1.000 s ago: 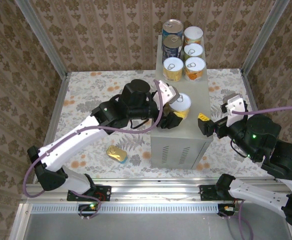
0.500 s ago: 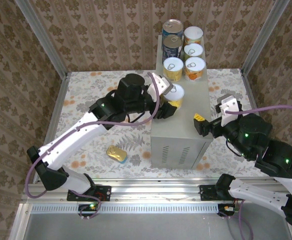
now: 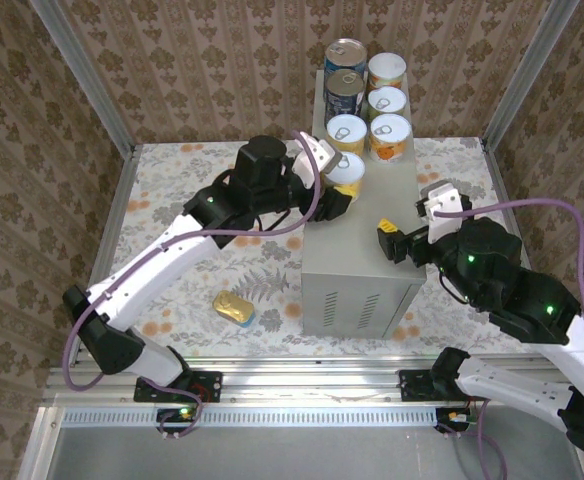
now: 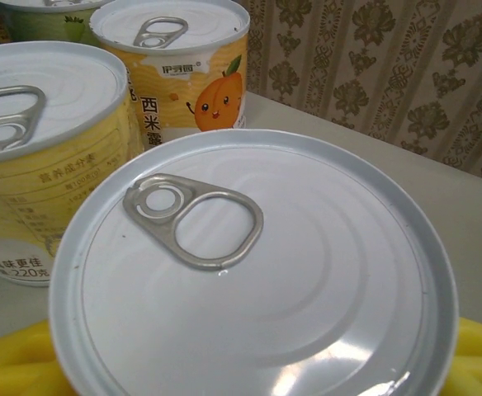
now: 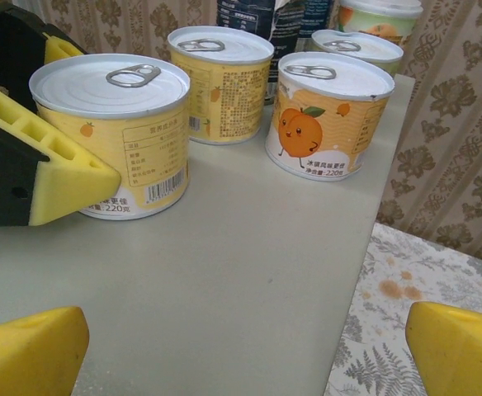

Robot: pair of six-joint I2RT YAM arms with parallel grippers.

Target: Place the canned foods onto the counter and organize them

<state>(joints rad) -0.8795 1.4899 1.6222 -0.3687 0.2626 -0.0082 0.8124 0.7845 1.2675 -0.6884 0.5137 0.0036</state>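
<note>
The counter [image 3: 357,250] is a pale grey box in the middle of the floor. At its back stand two blue cans [image 3: 344,75] and several short yellow and orange cans [image 3: 387,118]. My left gripper [image 3: 343,183] is shut on another short yellow can [image 3: 347,168], which rests on the counter top just in front of that group. Its white pull-tab lid [image 4: 257,272] is close under the left wrist camera. The right wrist view has this can [image 5: 113,132] with a left pad [image 5: 59,177] against its side. My right gripper [image 3: 397,240] hangs open over the counter's right front part. A flat yellow-blue tin [image 3: 234,307] lies on the floor.
The floor [image 3: 212,190] is floral-patterned and walled in on three sides with an aluminium frame [image 3: 82,75]. The counter's front half [image 5: 224,272] is bare. Its right edge drops to the floor [image 5: 406,280]. A yellow can [image 4: 35,157] and a peach-labelled can [image 4: 183,74] stand right behind the held one.
My left gripper has carried the yellow can from the counter's middle toward the back, up to the row. My right gripper has moved left and forward over the counter's right side.
</note>
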